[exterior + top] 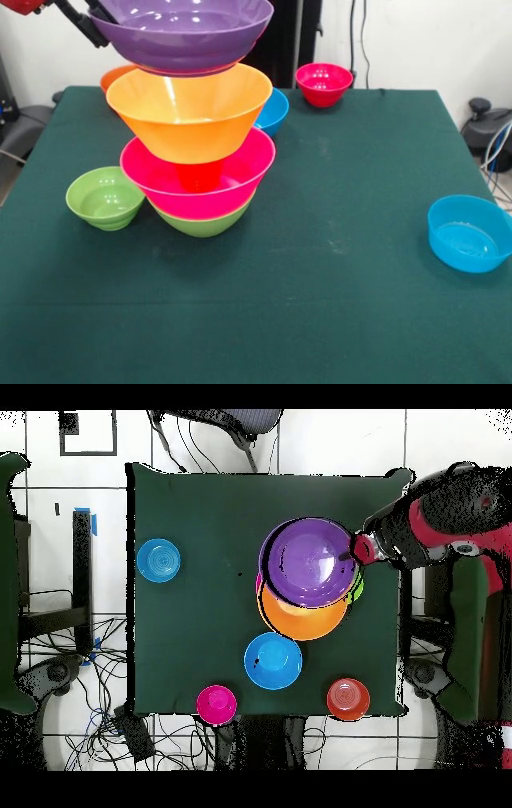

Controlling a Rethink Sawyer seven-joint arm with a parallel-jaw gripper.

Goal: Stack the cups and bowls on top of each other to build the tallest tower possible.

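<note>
You are looking at the tower (196, 168) on the green table (336, 264): a green bowl (200, 224) lowest, the large pink bowl (160, 180) nested in it, an orange-red cup (198, 174) showing inside the pink one, and the large orange bowl (188, 112) above. The purple bowl (182, 32) sits at the very top, slightly tilted; you cannot tell whether it rests on the orange bowl or hangs just over it. The gripper (352, 552) is at the purple bowl's rim, and it appears closed on that rim, though its tips are largely hidden. Just beside the tower's base you have a small green bowl (105, 197). Behind the tower sit a blue bowl (272, 110) and a small orange bowl (112, 76); a small red-pink bowl (323, 84) stands further behind it. A second blue bowl (468, 234) lies well apart from the tower, near the table's edge.
</note>
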